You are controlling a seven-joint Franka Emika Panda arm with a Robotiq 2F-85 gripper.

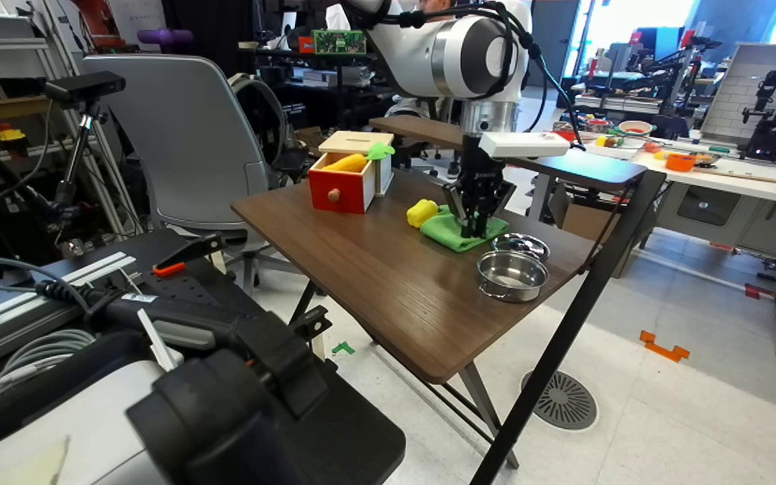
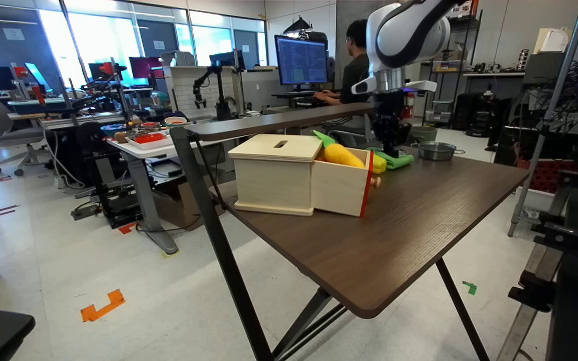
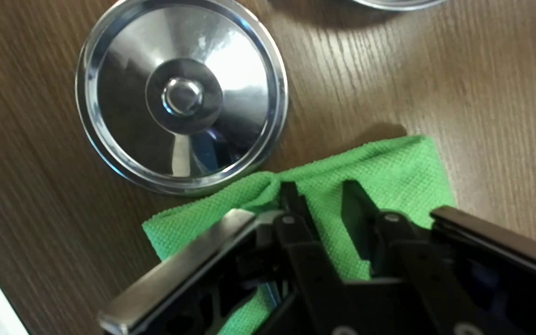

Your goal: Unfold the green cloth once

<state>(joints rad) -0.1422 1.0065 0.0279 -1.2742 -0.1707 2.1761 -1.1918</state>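
Currently at the grasp: folded, green, textured-fabric cloth [image 1: 445, 232], not yet opened

Landmark for all entries: round, polished-metal lid [image 3: 182, 116], on the brown, wood-grained worktop [image 1: 374, 256].

Cloth: one, lying in layers just beside the lid; whether they touch, cannot tell.

Black, jointed fingers [image 3: 358, 218]: one pair, pointing down over the cloth near its lid-side border. State: parted, green fabric showing in the gap, no pinch seen. Contact with the fabric: cannot tell.

Shallow, round, metal pot [image 1: 516, 293]: one, near the lid, apart from it.

Yellow, lobed, pepper-shaped toy [image 1: 422, 213]: one, past the cloth from the lid.

Pale-wood box [image 2: 271, 183] with open, red-fronted drawer [image 1: 341, 193]: one, well apart from the lid, farther off than the toy.

Step in hand, as judged: positioning to pick up a top layer; the unfolding itself looks undone.

Next move, as judged: bring the fingers together on the upper layer alone, leaving the lower one on the worktop, then raise that layer and turn it over once, keeping clear of the lid. Direction depends on the fold line, not plain here; a flap laid toward the lid would likely ride up on the metal.
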